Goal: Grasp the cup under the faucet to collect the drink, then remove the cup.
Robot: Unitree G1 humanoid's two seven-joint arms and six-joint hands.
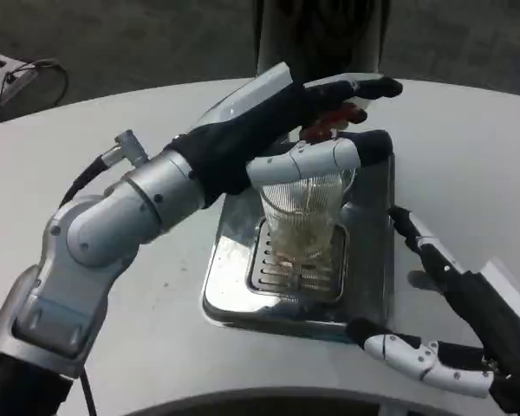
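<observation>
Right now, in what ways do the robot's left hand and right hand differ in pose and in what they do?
The left hand is raised over the drip tray, with fingers above the ribbed glass cup; the right hand sits low beside the tray and holds nothing. The left hand reaches up by the red faucet lever; the right hand's fingers are spread apart. Both have white and black fingers.

No legible text or markings.
</observation>
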